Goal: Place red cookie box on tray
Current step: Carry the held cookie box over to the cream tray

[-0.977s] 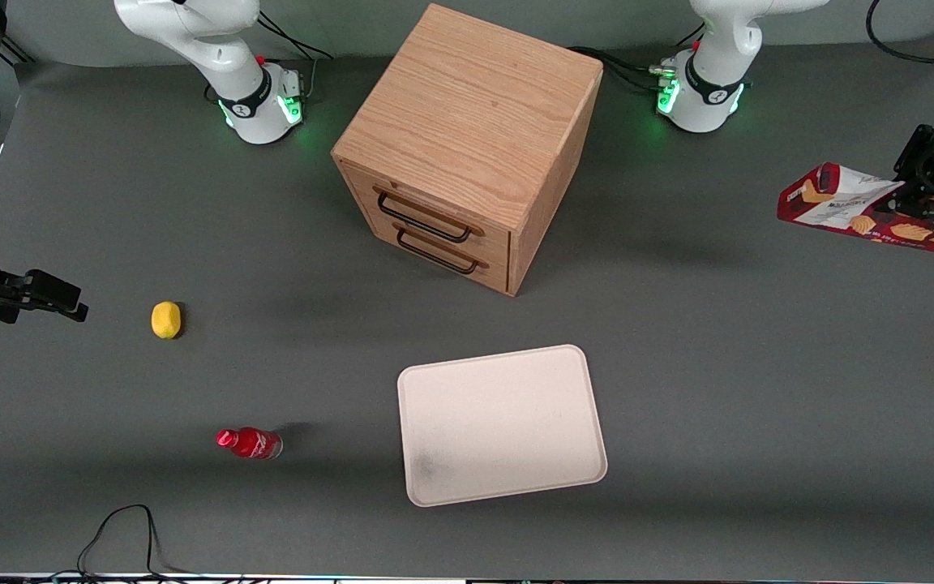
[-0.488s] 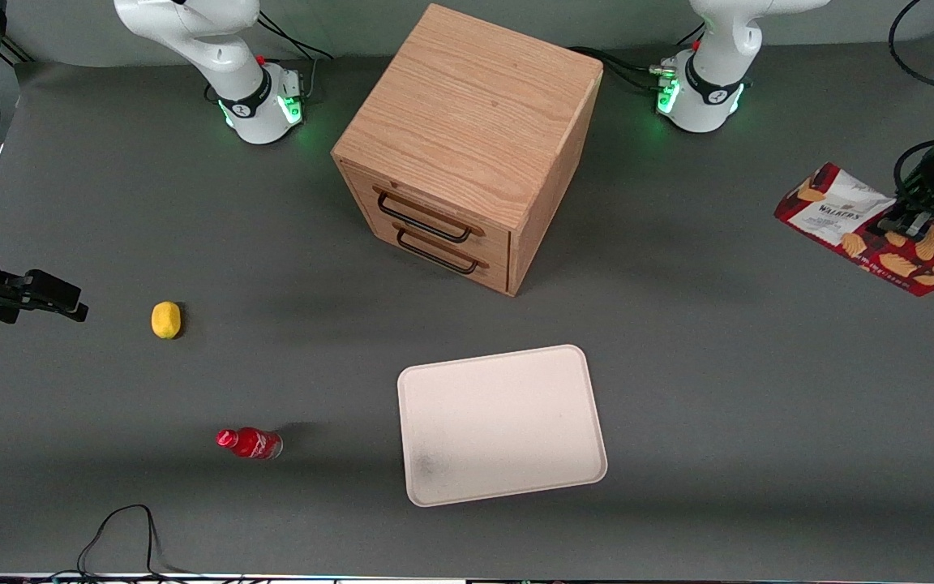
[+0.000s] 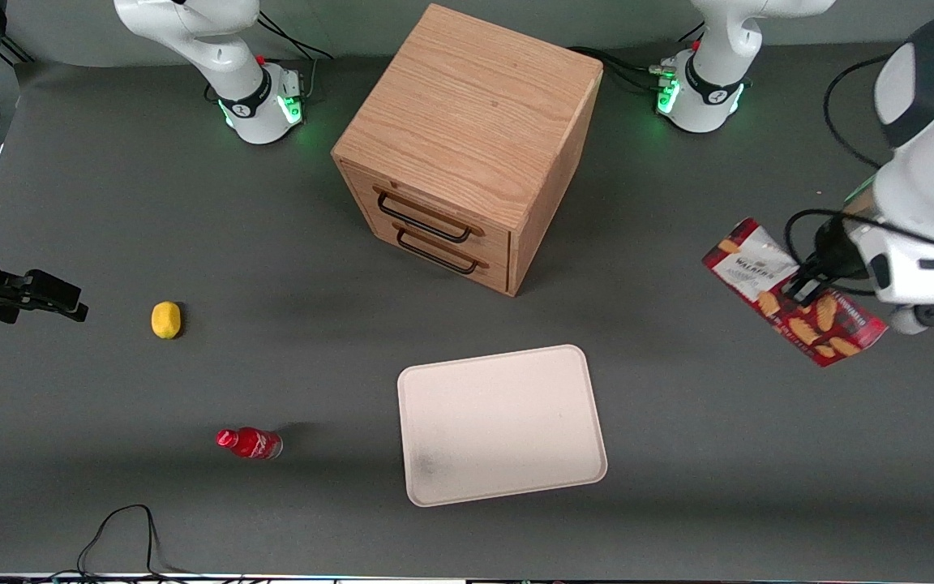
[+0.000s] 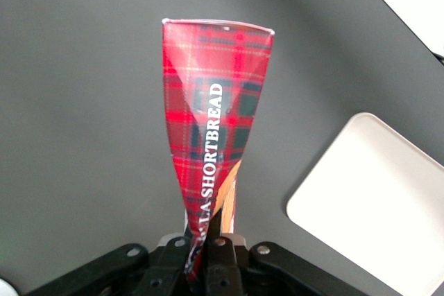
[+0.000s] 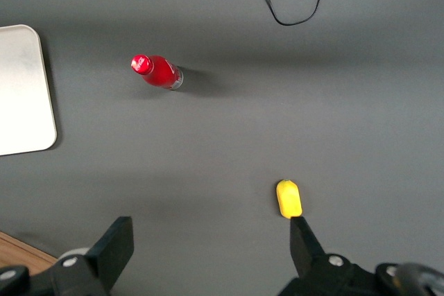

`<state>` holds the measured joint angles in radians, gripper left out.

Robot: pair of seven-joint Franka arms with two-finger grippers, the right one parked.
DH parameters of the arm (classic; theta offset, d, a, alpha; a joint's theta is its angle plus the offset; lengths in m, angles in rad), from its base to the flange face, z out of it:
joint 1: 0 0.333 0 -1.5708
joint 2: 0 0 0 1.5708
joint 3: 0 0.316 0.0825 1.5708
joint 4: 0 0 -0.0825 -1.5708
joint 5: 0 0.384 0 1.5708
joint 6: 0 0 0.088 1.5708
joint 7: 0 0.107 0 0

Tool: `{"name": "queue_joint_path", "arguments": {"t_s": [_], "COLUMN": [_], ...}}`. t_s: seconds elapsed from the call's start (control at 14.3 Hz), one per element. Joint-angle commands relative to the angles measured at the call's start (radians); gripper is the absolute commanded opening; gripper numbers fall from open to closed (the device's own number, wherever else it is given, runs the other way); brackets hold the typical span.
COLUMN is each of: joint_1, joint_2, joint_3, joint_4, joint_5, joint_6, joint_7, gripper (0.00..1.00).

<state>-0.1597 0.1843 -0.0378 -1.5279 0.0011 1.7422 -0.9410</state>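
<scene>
Pickup looks done: the claw [image 3: 801,285] pinches the red cookie box [image 3: 791,294] in the air toward the working arm's end of the table — well apart from the tray [image 3: 499,423]. Carrying over and setting down remain.

Far gripper fingertip hidden by the box [image 3: 791,292] in front view; wrist view cuts the gripper body off at the frame edge. Box's cookie face mostly out of sight in wrist view, only plaid side shows. Tray [image 4: 378,202] cut off by the edge there. Small print on box's white panel too small to read.
</scene>
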Motion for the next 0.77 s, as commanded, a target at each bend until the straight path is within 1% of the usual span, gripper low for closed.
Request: {"name": "queue_joint_path", "arguments": {"t_s": [0.0, 0.28, 0.49, 0.7], "joint_1": [-0.064, -0.153, -0.196, -0.211], "joint_2": [0.121, 0.25, 0.325, 0.346], "joint_3": [0.015, 0.019, 0.019, 0.015], "joint_4": [0.165, 0.317, 0.411, 0.434], "joint_5": [0.007, 0.016, 0.025, 0.02], "joint_6": [-0.016, -0.006, -0.006, -0.007], "joint_7": [0.01, 0.021, 0.086, 0.311], "gripper": [0.0, 0.0, 0.0, 0.0]}}
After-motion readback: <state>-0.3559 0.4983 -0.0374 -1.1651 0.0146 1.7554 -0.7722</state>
